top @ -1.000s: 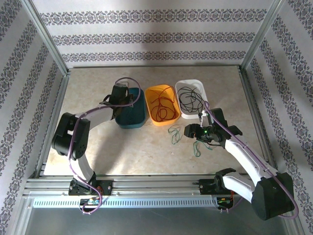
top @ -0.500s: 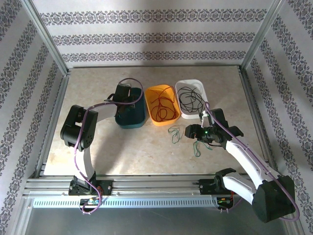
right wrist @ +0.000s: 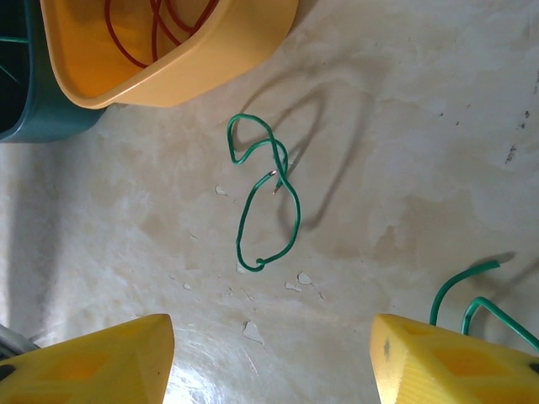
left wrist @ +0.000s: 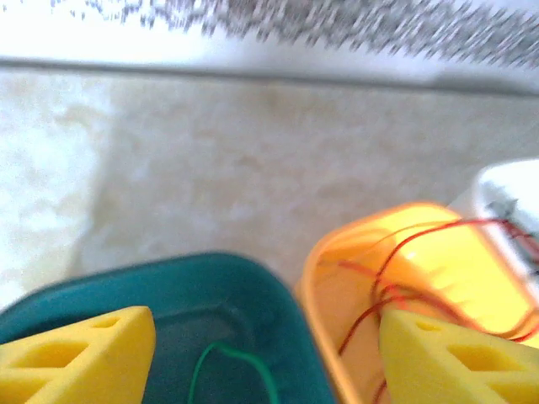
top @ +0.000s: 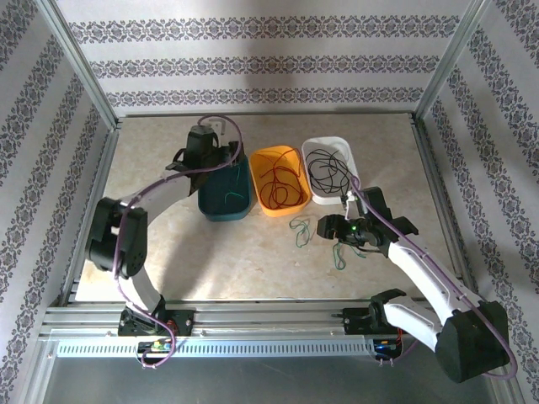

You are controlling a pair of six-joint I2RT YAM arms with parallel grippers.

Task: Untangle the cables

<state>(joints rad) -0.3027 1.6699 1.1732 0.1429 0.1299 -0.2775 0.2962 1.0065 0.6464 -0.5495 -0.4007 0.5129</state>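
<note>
Locate the left gripper (left wrist: 266, 324) with fingers spread wide and nothing between them, directly above the teal bin (left wrist: 210, 265). Note one green cable (left wrist: 226, 345) lying in the bin beneath. Withdraw straight up, avoiding that strand and the rim.

To the right of this gripper, identify the orange bin (right wrist: 181, 77) holding red cables (top: 278, 183). Further right, identify the white bin (top: 330, 141) holding black cables (top: 324, 168).

Locate the right gripper (right wrist: 271, 337) over the table (right wrist: 421, 126), fingers likewise apart and empty. Ahead of it, note a looped green cable (right wrist: 238, 240) lying free, and a second green cable (right wrist: 484, 301) just beside one finger.

Probable next move: descend on the loop, pinch one strand only and lift slowly. Carry it leftward to the teal bin without dragging the neighbour.
</note>
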